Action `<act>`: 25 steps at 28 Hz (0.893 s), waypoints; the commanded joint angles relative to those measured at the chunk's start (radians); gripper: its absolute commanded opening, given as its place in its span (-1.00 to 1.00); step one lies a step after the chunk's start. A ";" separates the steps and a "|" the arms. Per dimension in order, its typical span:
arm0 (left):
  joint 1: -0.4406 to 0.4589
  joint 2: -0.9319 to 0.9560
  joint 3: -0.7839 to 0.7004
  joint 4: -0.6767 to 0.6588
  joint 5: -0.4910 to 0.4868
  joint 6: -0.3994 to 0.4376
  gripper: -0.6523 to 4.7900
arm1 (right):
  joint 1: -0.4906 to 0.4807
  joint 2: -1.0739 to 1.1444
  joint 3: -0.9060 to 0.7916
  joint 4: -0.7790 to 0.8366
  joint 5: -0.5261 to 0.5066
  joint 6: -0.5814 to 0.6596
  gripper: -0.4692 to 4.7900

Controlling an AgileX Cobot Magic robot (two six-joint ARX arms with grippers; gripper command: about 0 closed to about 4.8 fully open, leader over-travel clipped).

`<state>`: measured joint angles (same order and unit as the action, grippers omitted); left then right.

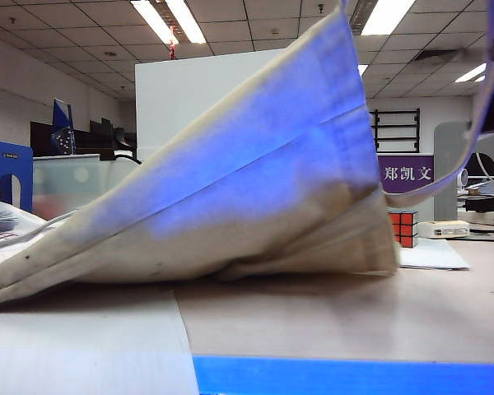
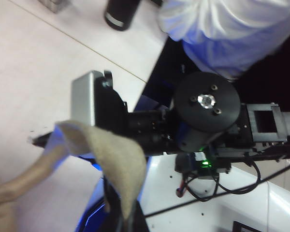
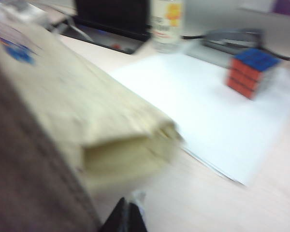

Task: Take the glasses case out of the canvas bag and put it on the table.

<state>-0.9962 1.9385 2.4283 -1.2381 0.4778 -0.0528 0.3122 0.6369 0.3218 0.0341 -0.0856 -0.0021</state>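
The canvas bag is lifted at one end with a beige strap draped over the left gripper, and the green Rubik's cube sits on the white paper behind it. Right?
Not quite: the Rubik's cube is red with a blue top, not green, as the exterior and right wrist views show. The rest holds: the canvas bag is lifted at one end, a beige strap drapes over the left gripper, and the cube sits on the white paper.

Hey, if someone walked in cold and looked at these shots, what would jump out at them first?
The canvas bag fills most of the exterior view, its right end hoisted toward the ceiling and its left end lying on the table. Behind its lower right corner a Rubik's cube stands on white paper. In the left wrist view, a beige strap drapes over the left claw.
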 commanded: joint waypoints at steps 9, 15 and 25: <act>0.023 -0.011 -0.021 -0.140 -0.013 0.082 -0.78 | -0.003 0.030 0.079 0.200 -0.029 0.005 -0.82; 0.023 -0.011 -0.024 -0.117 0.017 0.081 -0.78 | -0.004 0.031 0.108 0.178 -0.053 -0.061 -0.82; 0.040 -0.006 -0.025 -0.075 -0.079 0.146 -0.78 | -0.005 -0.030 0.165 0.037 -0.123 -0.050 -0.44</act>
<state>-0.9665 1.9347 2.4004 -1.3293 0.4416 0.0608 0.3073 0.6289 0.4530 0.0860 -0.1871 -0.0555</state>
